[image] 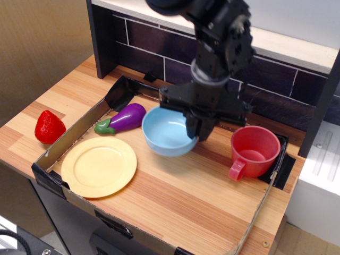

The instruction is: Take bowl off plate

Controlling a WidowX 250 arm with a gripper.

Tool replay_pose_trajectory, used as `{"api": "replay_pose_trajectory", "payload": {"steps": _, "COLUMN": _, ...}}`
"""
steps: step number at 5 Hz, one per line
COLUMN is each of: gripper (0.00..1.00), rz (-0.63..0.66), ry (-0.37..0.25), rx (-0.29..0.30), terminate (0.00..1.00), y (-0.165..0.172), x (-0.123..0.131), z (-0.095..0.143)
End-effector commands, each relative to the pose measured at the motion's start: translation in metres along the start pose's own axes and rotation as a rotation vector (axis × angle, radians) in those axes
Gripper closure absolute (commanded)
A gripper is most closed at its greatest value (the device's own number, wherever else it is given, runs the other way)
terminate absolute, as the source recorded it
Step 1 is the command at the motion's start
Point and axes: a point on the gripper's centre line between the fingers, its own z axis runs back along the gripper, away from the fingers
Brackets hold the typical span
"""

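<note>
wooden table | glossy light-blue bowl tilted, pinched by fingers

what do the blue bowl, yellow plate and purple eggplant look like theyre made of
Bowl: likely plastic, glossy; soft highlights on its smooth light blue inside, even colour.
Plate: probably plastic too, pale yellow, duller sheen, thin moulded rim.
Eggplant: looks like a plastic or rubber toy; shiny purple skin with a bright glare streak, flat green cap. Which of the two cannot be told.

No text, label, brand, number or sign can be read on anything on the bench or along its edges.
</note>
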Motion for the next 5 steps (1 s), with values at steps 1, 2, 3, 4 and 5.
{"api": "replay_pose_trajectory", "payload": {"steps": 1, "gripper": 1.0, "rz": 0.05, "ry": -0.034, "rx": -0.017, "terminate": 0.0, "y": -0.018, "x": 0.017, "z": -0.002}}
{"api": "replay_pose_trajectory", "payload": {"steps": 2, "gripper": 0.0, "rz": 0.1, "ry": -0.027, "rx": -0.027, "terminate": 0.0, "y": -0.019, "x": 0.025, "z": 0.003}}
{"api": "replay_pose_trajectory", "payload": {"steps": 3, "gripper": 0.0, "rz": 0.13, "ry": -0.002, "rx": -0.048, "terminate": 0.0, "y": -0.016, "x": 0.032, "z": 0.01}}
{"api": "replay_pose_trajectory", "payload": {"steps": 4, "gripper": 0.0, "rz": 0.152, "ry": 0.001, "rx": -0.087, "terminate": 0.0, "y": -0.011, "x": 0.035, "z": 0.025}}
{"api": "replay_pose_trajectory", "payload": {"steps": 5, "gripper": 0.0, "rz": 0.165, "ry": -0.014, "rx": -0.128, "terminate": 0.0, "y": -0.007, "x": 0.036, "z": 0.047}}
